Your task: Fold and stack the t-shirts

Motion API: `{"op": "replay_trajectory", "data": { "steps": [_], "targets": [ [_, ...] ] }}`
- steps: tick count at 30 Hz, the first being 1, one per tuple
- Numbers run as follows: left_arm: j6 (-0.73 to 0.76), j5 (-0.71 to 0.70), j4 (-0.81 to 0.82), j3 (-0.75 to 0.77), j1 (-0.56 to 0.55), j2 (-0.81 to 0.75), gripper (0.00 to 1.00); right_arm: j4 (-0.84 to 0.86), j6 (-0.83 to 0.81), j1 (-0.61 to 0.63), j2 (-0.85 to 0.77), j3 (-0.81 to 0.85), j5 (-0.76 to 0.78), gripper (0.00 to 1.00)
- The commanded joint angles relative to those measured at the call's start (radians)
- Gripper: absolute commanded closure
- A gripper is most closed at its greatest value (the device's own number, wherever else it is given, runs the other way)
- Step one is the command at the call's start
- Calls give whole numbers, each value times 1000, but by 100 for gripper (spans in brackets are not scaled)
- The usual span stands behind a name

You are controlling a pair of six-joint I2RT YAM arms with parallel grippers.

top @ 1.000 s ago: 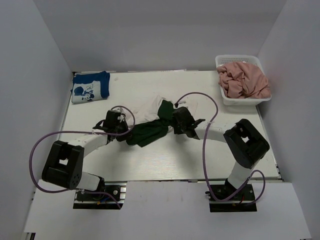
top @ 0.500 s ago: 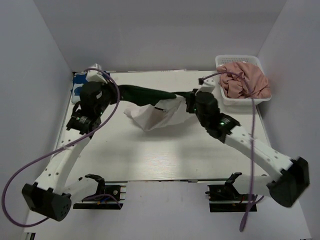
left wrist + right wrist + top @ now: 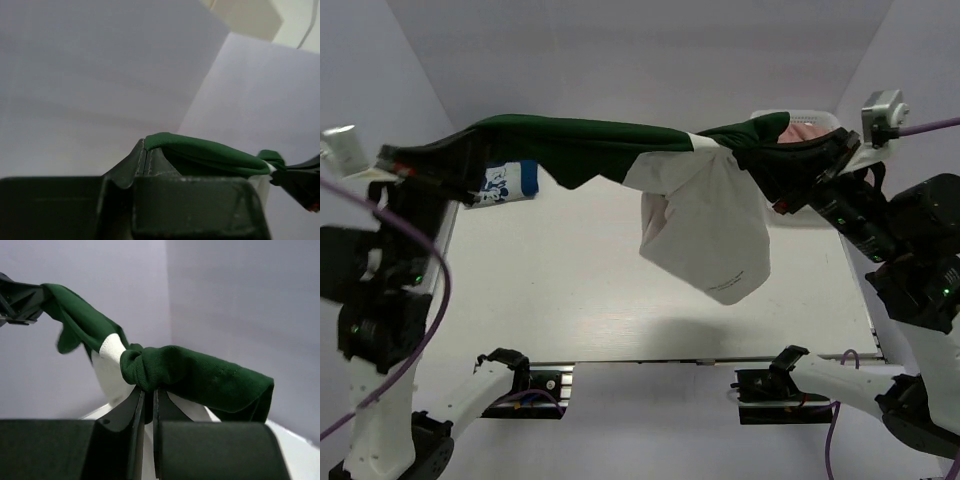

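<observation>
Left hand [image 3: 455, 150], right hand [image 3: 149, 399] grip one green-sleeved t-shirt [image 3: 705, 225] | blue t-shirt [image 3: 505, 180]: seemingly one

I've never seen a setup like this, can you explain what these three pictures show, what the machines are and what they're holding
These are two robot arms bolted to a table. The wide picture looks down from above and behind them; the other two come from a camera on each wrist. The left end effector and the right end effector are each shut on a dark green end of one white and green t-shirt, stretched in the air. On the table lies a folded blue t-shirt; a white basket holds a pink t-shirt.
</observation>
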Motion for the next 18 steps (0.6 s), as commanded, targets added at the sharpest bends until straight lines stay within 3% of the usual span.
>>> {"op": "replay_trajectory", "data": {
  "steps": [1, 5, 7, 11, 14, 16, 17, 18],
  "targets": [
    [50, -174, -36, 63, 35, -35, 100, -77, -54, -18, -13, 74, -16, 100],
    [41, -259, -98, 29, 35, 29, 100, -29, -39, -20, 37, -51, 215, 100],
    [30, -310, -125, -5, 35, 71, 100, -23, -29, -22, 59, -115, 259, 100],
    [-32, -404, -162, -207, 36, 181, 100, 32, 64, -29, 189, -303, 352, 100],
    [-107, -445, -172, -394, 36, 285, 100, 87, 127, -55, 307, -467, 362, 100],
    [-137, -445, -157, -486, 46, 359, 99, 97, 132, -80, 408, -494, 275, 100],
    [-146, -429, -157, -487, 46, 402, 85, 80, 165, -84, 504, -480, 262, 95],
    [-155, -428, -181, -487, 46, 490, 64, 63, 170, -89, 537, -463, 253, 84]
  ]
}}
